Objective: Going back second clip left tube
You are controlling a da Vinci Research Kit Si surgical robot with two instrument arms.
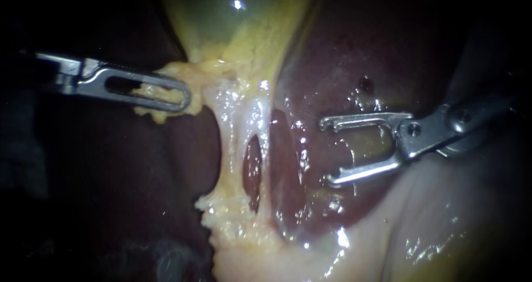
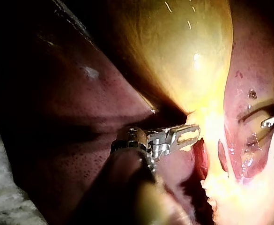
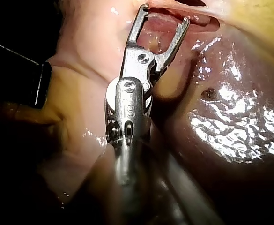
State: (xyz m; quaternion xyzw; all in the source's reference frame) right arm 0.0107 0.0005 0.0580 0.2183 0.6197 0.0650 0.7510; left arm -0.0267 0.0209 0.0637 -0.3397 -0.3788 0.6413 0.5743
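Right instrument [image 1: 327,152] sits closest, jaws wide apart over the liver [image 1: 343,55], a bit off from the tubes. Left instrument [image 1: 185,99] is clamped on yellow fatty tissue [image 1: 158,114] below the gallbladder [image 1: 221,16]. Pale left tube [image 1: 233,149] runs down just beside that grip.

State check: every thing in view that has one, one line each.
Left slender metal instrument: shut on yellow fatty tissue.
Right slender metal instrument: open, empty, over the dark red liver.
Two pale tubes: stretched taut, no clip visible.
Yellow-green gallbladder: full, unopened.
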